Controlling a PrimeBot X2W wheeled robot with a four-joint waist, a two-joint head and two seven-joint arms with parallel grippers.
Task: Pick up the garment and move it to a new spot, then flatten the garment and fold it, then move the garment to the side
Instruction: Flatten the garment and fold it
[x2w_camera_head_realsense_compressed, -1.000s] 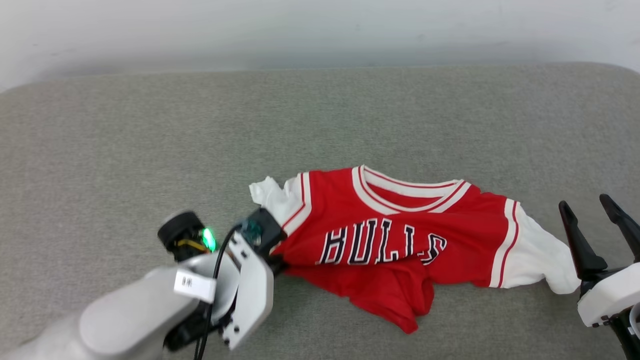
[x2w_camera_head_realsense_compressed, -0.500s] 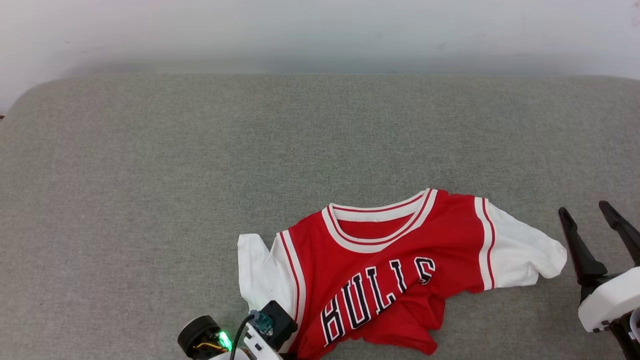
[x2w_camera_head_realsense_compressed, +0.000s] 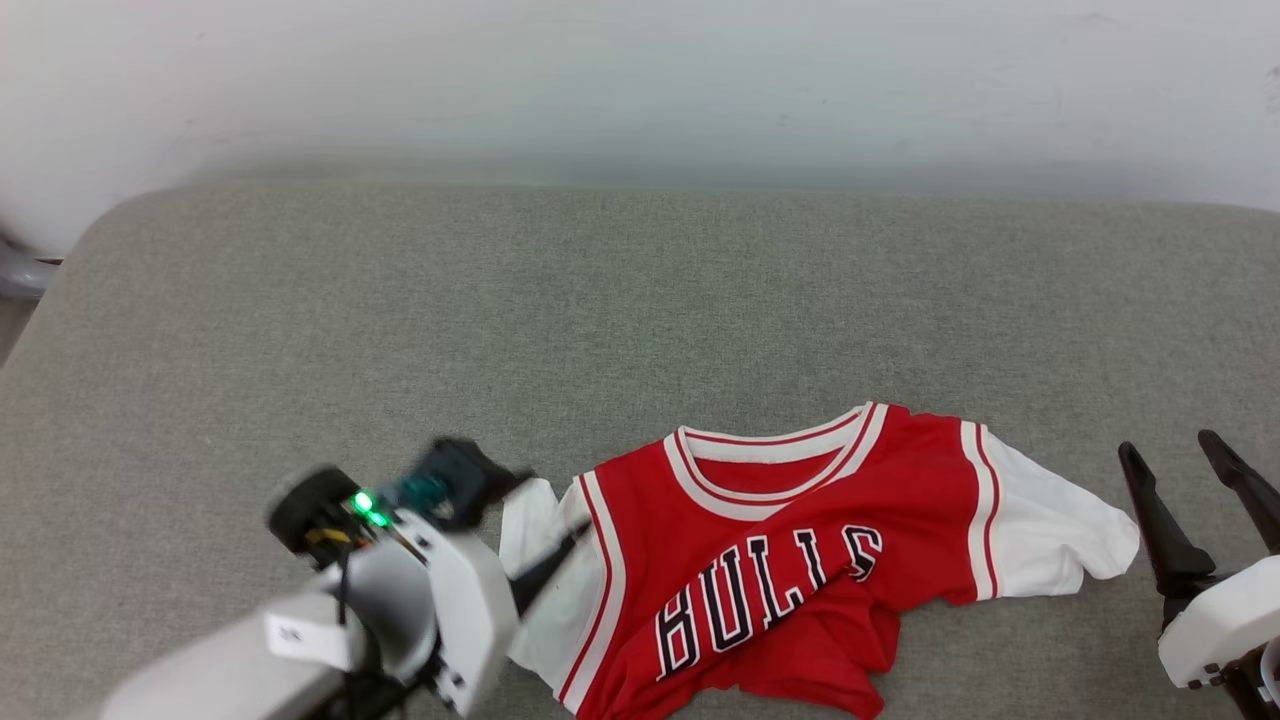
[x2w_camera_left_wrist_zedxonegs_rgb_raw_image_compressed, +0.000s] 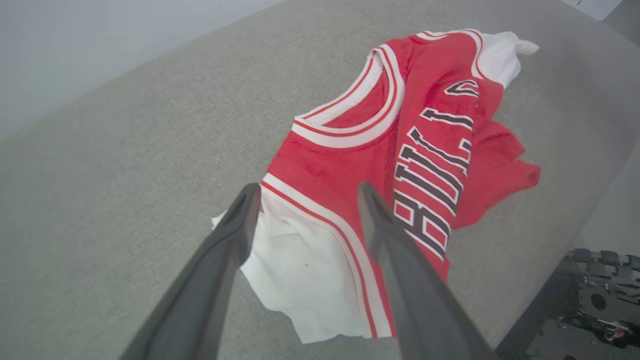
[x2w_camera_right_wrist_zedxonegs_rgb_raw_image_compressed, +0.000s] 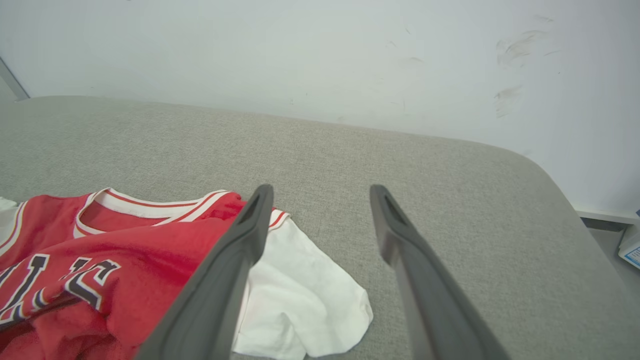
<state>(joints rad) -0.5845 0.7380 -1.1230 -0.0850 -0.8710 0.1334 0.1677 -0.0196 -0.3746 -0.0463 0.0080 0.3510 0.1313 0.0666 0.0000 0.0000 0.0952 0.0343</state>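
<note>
The garment (x2w_camera_head_realsense_compressed: 790, 540), a red jersey with white sleeves and slanted black "BULLS" lettering, lies rumpled near the front of the grey cushion (x2w_camera_head_realsense_compressed: 500, 300), its hem bunched. My left gripper (x2w_camera_head_realsense_compressed: 540, 530) hovers open over the garment's left white sleeve (x2w_camera_left_wrist_zedxonegs_rgb_raw_image_compressed: 300, 270). In the left wrist view the left gripper (x2w_camera_left_wrist_zedxonegs_rgb_raw_image_compressed: 308, 192) has nothing between its fingers and the garment (x2w_camera_left_wrist_zedxonegs_rgb_raw_image_compressed: 380, 150) lies below. My right gripper (x2w_camera_head_realsense_compressed: 1168, 445) stands open just right of the right sleeve. In the right wrist view the right gripper (x2w_camera_right_wrist_zedxonegs_rgb_raw_image_compressed: 321, 192) is empty, beside the garment (x2w_camera_right_wrist_zedxonegs_rgb_raw_image_compressed: 125, 250).
A pale wall (x2w_camera_head_realsense_compressed: 640, 90) runs behind the cushion. The cushion's rounded left corner (x2w_camera_head_realsense_compressed: 90, 230) and its near edge are close by. Bare grey fabric spreads behind and left of the garment. Part of a dark base (x2w_camera_left_wrist_zedxonegs_rgb_raw_image_compressed: 600, 300) shows below the cushion's edge.
My left gripper has opened and let go of the garment's left side, then drawn back to the left. The garment now lies with its lettering slanted. The head camera has shifted.
</note>
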